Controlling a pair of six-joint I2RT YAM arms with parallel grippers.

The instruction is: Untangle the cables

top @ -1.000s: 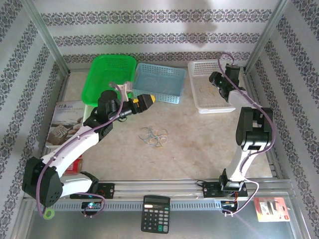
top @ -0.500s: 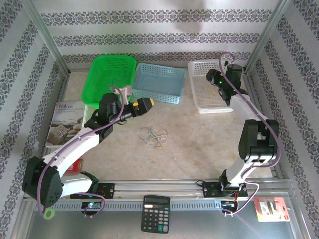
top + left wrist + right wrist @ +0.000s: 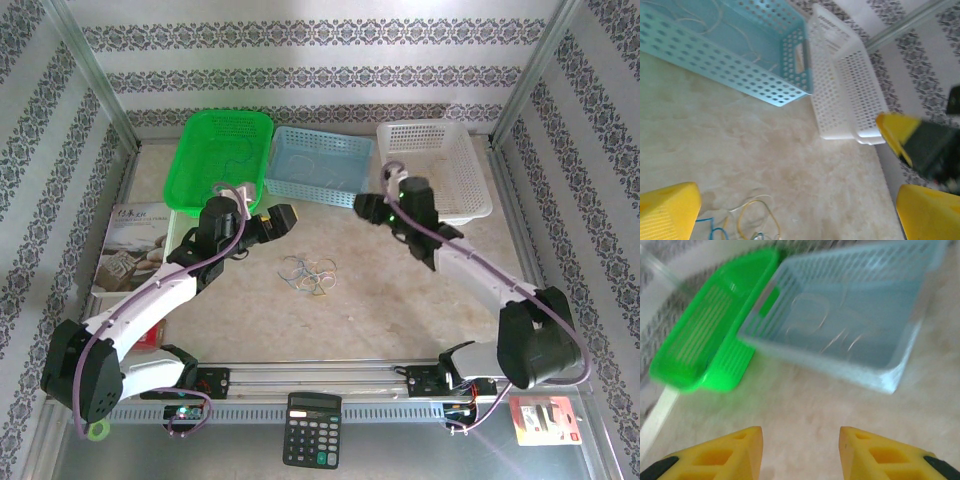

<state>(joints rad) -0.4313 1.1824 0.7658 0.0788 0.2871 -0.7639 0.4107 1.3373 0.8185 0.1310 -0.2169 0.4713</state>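
The cables (image 3: pixel 308 272) lie in a small tangle of green, blue, yellow and whitish loops on the marble table, in front of the baskets. My left gripper (image 3: pixel 285 217) hangs open just up and left of them, apart from them. Its wrist view has yellow and blue loops of the cables (image 3: pixel 752 220) low between its two yellow fingers (image 3: pixel 667 210), with nothing held by the left gripper (image 3: pixel 800 222). My right gripper (image 3: pixel 362 205) is up and right of the tangle, open and empty. In its own view the right gripper (image 3: pixel 800 455) is over bare table.
A green basket (image 3: pixel 200 150), a blue basket (image 3: pixel 345 185) with thin pale wires inside and a white basket (image 3: pixel 470 170) line the back. A booklet (image 3: pixel 130 250) lies at left. A calculator (image 3: pixel 312 443) sits on the front rail. The right gripper's tip (image 3: pixel 897 132) shows in the left wrist view.
The right arm has swung from over the white basket leftwards and forwards to the middle of the table. The left gripper has dropped slightly towards the tangle.
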